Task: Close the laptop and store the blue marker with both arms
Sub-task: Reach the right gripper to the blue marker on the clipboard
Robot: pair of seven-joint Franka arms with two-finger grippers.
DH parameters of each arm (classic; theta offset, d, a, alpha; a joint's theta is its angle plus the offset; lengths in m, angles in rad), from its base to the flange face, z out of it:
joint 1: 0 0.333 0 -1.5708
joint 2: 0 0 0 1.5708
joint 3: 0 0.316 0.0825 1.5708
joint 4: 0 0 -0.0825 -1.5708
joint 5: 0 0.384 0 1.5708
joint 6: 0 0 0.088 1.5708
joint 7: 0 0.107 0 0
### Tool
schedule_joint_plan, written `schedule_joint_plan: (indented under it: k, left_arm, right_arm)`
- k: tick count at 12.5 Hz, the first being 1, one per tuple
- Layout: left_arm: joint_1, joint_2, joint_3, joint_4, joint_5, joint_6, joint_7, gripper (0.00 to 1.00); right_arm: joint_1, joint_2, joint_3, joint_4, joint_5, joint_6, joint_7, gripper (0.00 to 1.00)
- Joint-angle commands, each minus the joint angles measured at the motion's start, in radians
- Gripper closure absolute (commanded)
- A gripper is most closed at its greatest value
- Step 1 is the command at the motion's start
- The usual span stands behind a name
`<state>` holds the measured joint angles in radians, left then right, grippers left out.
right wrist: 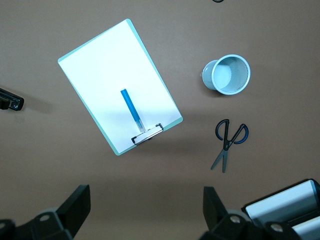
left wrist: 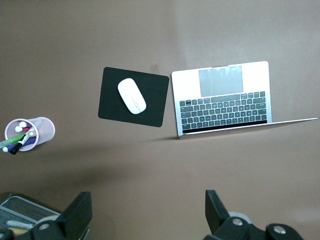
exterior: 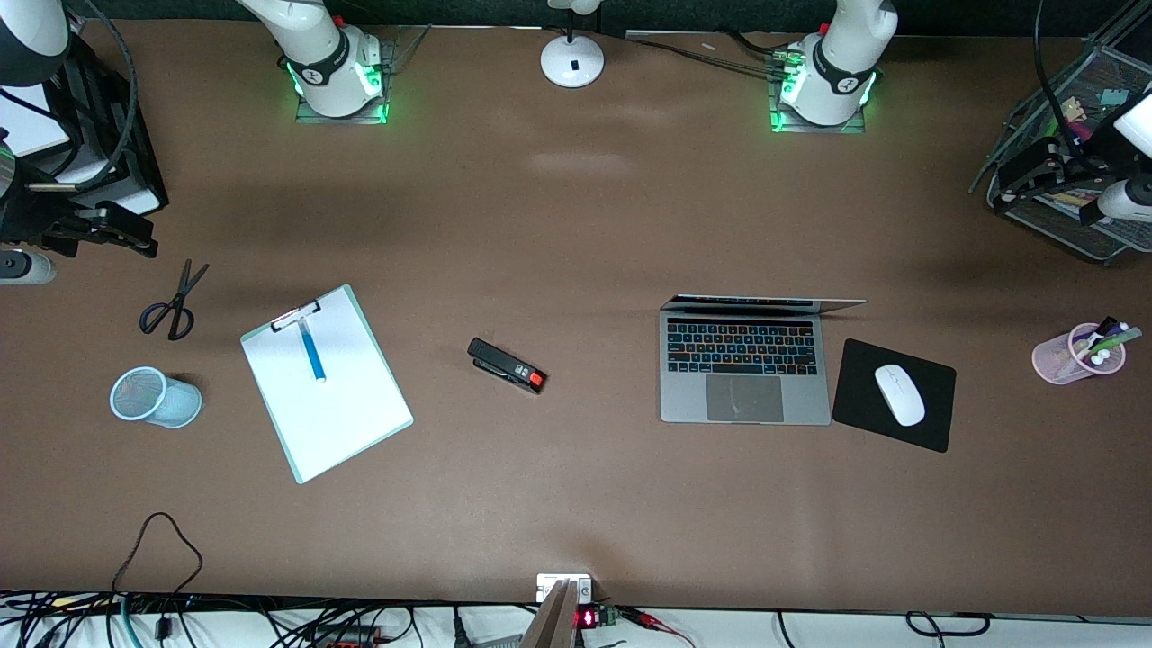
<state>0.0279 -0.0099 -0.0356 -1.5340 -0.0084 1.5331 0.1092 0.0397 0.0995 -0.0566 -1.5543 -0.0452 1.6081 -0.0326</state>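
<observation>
The laptop [exterior: 745, 369] stands open toward the left arm's end of the table, lid raised; it also shows in the left wrist view [left wrist: 222, 97]. The blue marker [exterior: 312, 351] lies on a white clipboard [exterior: 342, 414] toward the right arm's end, and shows in the right wrist view [right wrist: 131, 109]. My left gripper [left wrist: 148, 210] is open and empty, high over the table beside the wire tray; it shows in the front view [exterior: 1026, 175]. My right gripper [right wrist: 147, 205] is open and empty, up at the right arm's end of the table [exterior: 112, 232].
Scissors [exterior: 171, 306] and an upright pale blue mesh cup [exterior: 153, 396] are beside the clipboard. A black stapler [exterior: 507, 364] lies mid-table. A white mouse [exterior: 900, 394] sits on a black mat [exterior: 864, 414] beside the laptop. A pink pen cup [exterior: 1080, 353] and wire tray [exterior: 1107, 90] stand at the left arm's end.
</observation>
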Motion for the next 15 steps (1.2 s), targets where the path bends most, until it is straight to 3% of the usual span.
schedule_joint_plan:
  k: [1, 6, 9, 13, 15]
  left_arm:
    - [0.009, -0.021, -0.012, -0.014, 0.002, -0.002, 0.023, 0.0]
    - [-0.002, -0.019, -0.015, -0.009, 0.002, -0.007, 0.023, 0.0]
    - [-0.002, -0.018, -0.023, -0.008, 0.002, -0.005, 0.023, 0.0]
    - [-0.009, -0.019, -0.017, -0.008, 0.002, -0.005, 0.023, 0.0]
    - [-0.066, -0.021, 0.026, -0.012, 0.004, -0.007, 0.021, 0.0]
  right_arm:
    - [-0.012, -0.015, 0.004, -0.013, -0.001, -0.007, 0.004, 0.0]
    - [-0.014, 0.009, 0.006, -0.013, 0.002, 0.006, 0.007, 0.0]
    - [-0.009, 0.043, 0.007, -0.01, 0.047, 0.027, -0.006, 0.0]
    - [-0.003, 0.159, 0.017, 0.003, 0.061, 0.041, -0.003, 0.0]
    - [0.043, 0.207, 0.017, 0.007, 0.062, 0.087, 0.011, 0.0]
